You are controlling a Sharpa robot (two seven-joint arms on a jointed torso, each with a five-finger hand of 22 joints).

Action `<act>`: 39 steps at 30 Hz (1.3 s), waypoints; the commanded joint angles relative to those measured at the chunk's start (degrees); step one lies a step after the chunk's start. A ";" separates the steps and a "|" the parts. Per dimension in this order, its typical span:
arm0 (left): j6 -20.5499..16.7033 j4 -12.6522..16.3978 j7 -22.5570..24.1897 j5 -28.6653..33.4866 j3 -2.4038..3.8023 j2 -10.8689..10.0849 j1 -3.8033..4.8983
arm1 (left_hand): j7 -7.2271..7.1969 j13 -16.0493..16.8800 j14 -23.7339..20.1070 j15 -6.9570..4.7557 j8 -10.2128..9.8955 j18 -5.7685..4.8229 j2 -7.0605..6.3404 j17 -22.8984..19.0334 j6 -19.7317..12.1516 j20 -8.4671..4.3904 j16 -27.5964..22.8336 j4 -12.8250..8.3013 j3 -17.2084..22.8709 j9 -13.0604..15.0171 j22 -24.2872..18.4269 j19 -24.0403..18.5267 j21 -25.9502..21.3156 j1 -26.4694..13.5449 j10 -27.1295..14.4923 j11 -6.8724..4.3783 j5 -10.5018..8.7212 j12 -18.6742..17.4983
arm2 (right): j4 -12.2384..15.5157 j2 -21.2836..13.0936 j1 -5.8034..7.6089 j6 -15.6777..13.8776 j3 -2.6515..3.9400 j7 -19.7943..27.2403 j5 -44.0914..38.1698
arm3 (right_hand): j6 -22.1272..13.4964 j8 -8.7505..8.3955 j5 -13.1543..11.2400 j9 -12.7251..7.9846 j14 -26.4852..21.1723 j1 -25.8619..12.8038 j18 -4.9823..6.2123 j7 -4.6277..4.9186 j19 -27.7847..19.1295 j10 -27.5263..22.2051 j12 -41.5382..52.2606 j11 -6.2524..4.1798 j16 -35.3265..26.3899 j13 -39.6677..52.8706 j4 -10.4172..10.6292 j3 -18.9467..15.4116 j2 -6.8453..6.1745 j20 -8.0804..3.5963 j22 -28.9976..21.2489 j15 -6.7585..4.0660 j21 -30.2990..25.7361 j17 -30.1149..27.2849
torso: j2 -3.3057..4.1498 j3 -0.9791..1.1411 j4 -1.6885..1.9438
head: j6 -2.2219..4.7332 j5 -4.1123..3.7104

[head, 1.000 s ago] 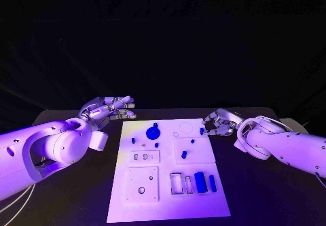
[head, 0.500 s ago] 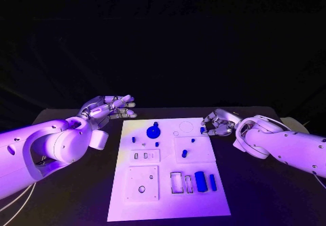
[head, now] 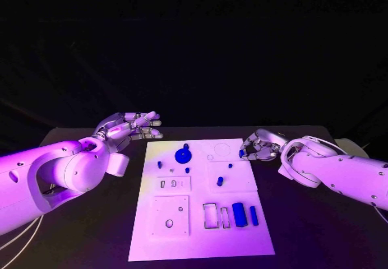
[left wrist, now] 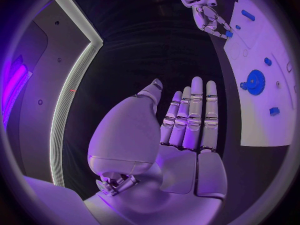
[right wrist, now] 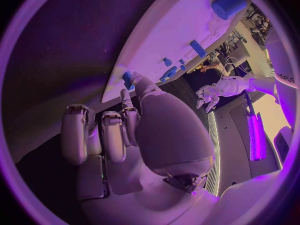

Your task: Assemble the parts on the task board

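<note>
The white task board [head: 198,235] lies in the middle of the black table. On it are a blue gear [head: 183,156], small blue pegs [head: 220,181] and two blue bars [head: 239,213] near its right side. My right hand [head: 260,146] is at the board's far right edge and pinches a small blue part [head: 241,152] between thumb and a fingertip. The same part [right wrist: 128,78] sits at the fingertips in the right wrist view, and the left wrist view catches it [left wrist: 229,34] from across the board. My left hand [head: 129,128] hovers off the board's far left corner, fingers straight and holding nothing.
The board has several empty recesses: a round outline [head: 221,149] at the far right, small slots [head: 172,182] at mid left and rectangular pockets [head: 210,216] beside the blue bars. Bare black table [head: 315,224] runs along both sides of the board.
The whole picture has shifted slightly. Both hands stay about where they were, and the right hand still pinches the small blue part at the board's edge.
</note>
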 commanded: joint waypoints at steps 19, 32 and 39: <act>0.95 0.22 0.16 -0.06 0.02 -0.21 0.04 | 0.20 0.10 -0.58 0.14 -0.30 0.11 0.36 0.11 -0.04 0.11 0.33 -0.07 -0.22 0.09 -0.04 -0.56 0.26 0.06 -0.27 0.11 0.08 -0.08 | -0.57 0.90 -0.03 0.71 -0.03 -0.86 -1.02 | 0.65 0.39 0.20 0.06 5.43 -0.54 0.03 -0.03 0.45 0.50 0.45 -0.10 0.35 6.01 0.04 0.36 0.13 -0.12 8.37 0.05 0.40 12.97 | 0.03 0.07 -0.04 | -0.40 0.00; 0.97 0.28 0.17 -0.07 0.02 -0.31 0.04 | 0.20 0.10 -0.58 0.14 -0.30 0.11 0.36 0.11 -0.04 0.11 0.33 -0.07 -0.22 0.09 -0.04 -0.56 0.26 0.06 -0.27 0.11 0.08 -0.08 | -0.92 1.38 -0.03 0.75 -0.03 -1.21 -0.91 | 3.79 2.10 0.01 0.67 5.52 -1.05 -0.14 -1.40 0.99 0.91 0.86 -1.23 0.52 6.43 0.03 1.95 1.44 -0.82 8.93 -0.83 1.04 13.28 | 0.00 0.10 0.00 | -0.44 0.19; 0.98 0.27 0.16 -0.07 0.02 -0.33 0.04 | 0.20 0.10 -0.58 0.14 -0.30 0.11 0.36 0.11 -0.04 0.11 0.33 -0.07 -0.22 0.09 -0.04 -0.56 0.26 0.06 -0.27 0.11 0.08 -0.08 | -0.96 1.46 -0.03 0.27 -0.03 -1.51 -0.90 | 4.39 2.54 -0.13 0.84 5.59 -1.19 -0.27 -1.77 1.34 1.18 1.10 -1.57 0.67 6.70 -0.08 2.49 1.83 -1.12 9.30 -1.14 1.53 13.55 | 0.00 0.12 -0.04 | -0.44 0.23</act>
